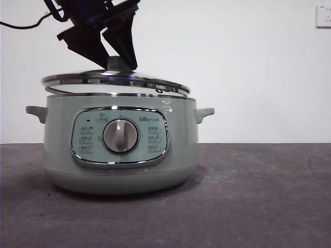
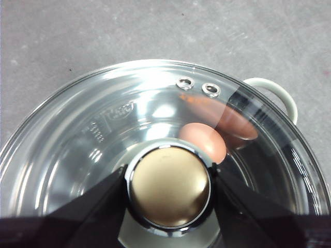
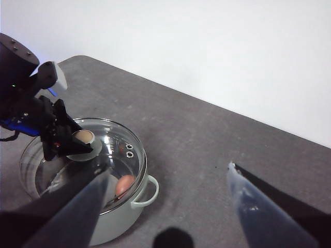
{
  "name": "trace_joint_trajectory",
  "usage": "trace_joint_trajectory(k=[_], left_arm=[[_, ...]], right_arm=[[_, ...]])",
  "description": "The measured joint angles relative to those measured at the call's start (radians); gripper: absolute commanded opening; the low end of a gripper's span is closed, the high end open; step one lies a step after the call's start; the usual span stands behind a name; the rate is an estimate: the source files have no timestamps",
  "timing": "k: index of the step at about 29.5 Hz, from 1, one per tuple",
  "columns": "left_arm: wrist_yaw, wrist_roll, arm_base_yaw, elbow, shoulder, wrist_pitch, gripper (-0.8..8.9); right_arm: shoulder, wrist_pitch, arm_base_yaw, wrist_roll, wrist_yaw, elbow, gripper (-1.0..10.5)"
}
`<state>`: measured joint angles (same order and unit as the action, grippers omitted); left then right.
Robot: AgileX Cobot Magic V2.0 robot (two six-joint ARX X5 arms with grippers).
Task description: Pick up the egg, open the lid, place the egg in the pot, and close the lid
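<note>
The pale green pot point(image 1: 181, 150) stands on the table with its dial facing the front view. My left gripper point(image 1: 120, 63) is shut on the lid's knob point(image 2: 169, 188). It holds the glass lid point(image 1: 114, 80) tilted just over the pot, raised at the left and close to the rim at the right. The brown-orange egg point(image 2: 207, 140) lies inside the pot and shows through the glass; the right wrist view also shows the egg point(image 3: 124, 184). My right gripper point(image 3: 168, 170) is open and empty, above the table to the side of the pot point(image 3: 124, 217).
The dark grey table point(image 1: 258, 196) runs to a white wall behind. A wall socket point(image 1: 323, 15) sits at the top right. The pot's side handle point(image 2: 274, 93) sticks out past the lid's rim.
</note>
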<state>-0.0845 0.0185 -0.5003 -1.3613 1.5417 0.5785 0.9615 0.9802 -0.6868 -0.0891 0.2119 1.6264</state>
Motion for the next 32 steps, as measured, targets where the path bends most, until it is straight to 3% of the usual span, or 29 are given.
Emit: trace_joint_trajectory(k=[32], left_arm=[[0.028,-0.001,-0.026,-0.026,0.027,0.076,0.04]], right_arm=[[0.016,0.029,0.000,0.000,0.000,0.000,3.8]])
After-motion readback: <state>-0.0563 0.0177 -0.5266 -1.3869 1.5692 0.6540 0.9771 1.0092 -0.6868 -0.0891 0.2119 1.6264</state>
